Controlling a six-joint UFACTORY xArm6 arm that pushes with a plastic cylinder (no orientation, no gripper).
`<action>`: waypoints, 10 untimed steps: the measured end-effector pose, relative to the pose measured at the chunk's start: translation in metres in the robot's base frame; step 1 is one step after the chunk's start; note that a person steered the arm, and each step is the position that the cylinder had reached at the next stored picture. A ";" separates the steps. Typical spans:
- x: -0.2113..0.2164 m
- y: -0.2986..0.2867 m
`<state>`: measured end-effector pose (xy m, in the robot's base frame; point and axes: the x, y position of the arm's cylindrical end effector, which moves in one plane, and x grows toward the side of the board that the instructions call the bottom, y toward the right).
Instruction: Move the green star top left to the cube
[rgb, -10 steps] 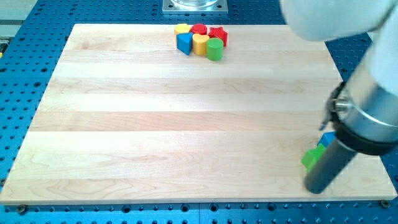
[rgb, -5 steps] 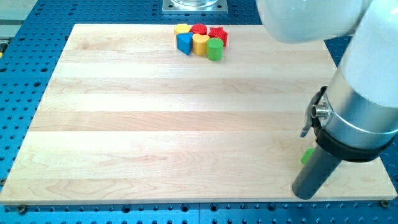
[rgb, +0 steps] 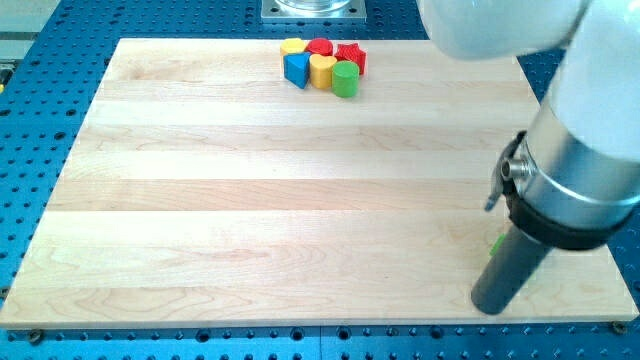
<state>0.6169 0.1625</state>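
My tip (rgb: 493, 305) rests on the board near the view's bottom right corner. Only a sliver of the green star (rgb: 495, 243) shows, at the rod's left edge near its upper end; the rod and arm hide the rest. The blue cube seen earlier beside it is hidden behind the arm now. Whether the tip touches the star cannot be told.
A cluster of blocks sits at the view's top centre: a yellow block (rgb: 292, 46), a red block (rgb: 319, 46), a red star (rgb: 350, 55), a blue block (rgb: 297, 68), a yellow heart-like block (rgb: 321, 70) and a green cylinder (rgb: 345, 78). The board's right edge (rgb: 575, 180) is behind the arm.
The arm moved to the view's left and now covers the blue cube and most of the green star. The tip shifted left by a small amount; the top cluster is unchanged.
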 end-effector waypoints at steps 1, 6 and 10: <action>0.001 -0.001; -0.141 -0.001; -0.040 0.048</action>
<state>0.5765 0.2103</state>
